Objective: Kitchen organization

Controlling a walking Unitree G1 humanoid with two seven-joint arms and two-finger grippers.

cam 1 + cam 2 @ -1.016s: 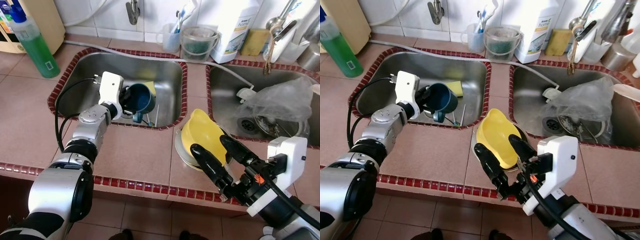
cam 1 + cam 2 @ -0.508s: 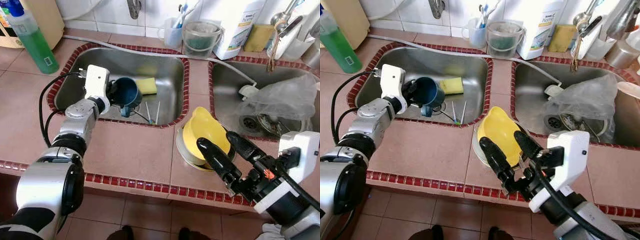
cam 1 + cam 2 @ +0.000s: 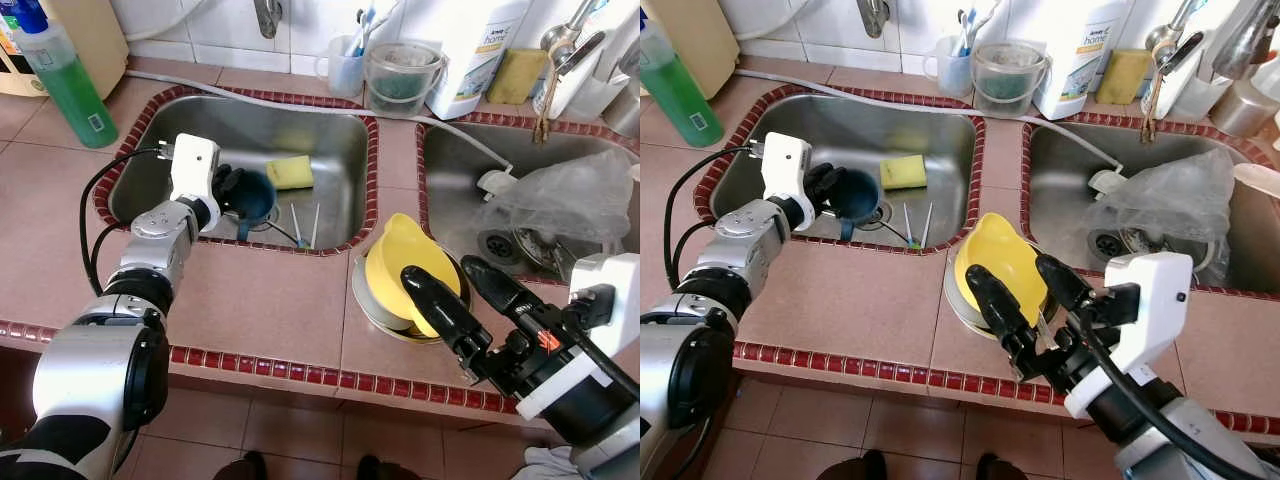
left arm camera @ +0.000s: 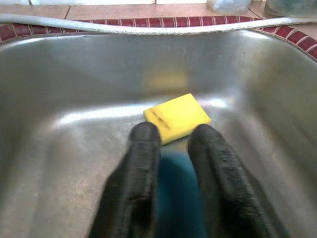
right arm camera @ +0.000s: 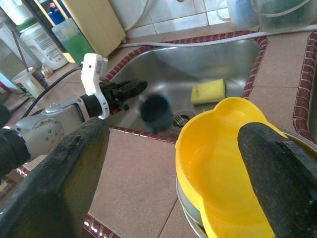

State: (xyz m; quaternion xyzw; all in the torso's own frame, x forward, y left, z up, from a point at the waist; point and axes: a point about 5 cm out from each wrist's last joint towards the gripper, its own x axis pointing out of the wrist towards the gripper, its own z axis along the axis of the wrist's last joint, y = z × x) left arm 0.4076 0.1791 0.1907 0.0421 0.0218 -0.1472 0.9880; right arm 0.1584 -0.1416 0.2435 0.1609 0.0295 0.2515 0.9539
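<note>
Left gripper (image 3: 828, 189) open, has just let go of dark blue plastic mug (image 3: 856, 195), low inside left stainless sink basin (image 3: 940, 120), beside yellow sponge (image 3: 902, 171). Right gripper (image 3: 1025, 297) spread wide, empty, above yellow plastic bowl (image 3: 998, 262). Risk: thin rim grip, possible slip or twist onto basin floor.

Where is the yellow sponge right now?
In the head views, the yellow sponge lies on the floor of the left sink basin, just beyond the blue cup that the left tool has just let go of.
</note>
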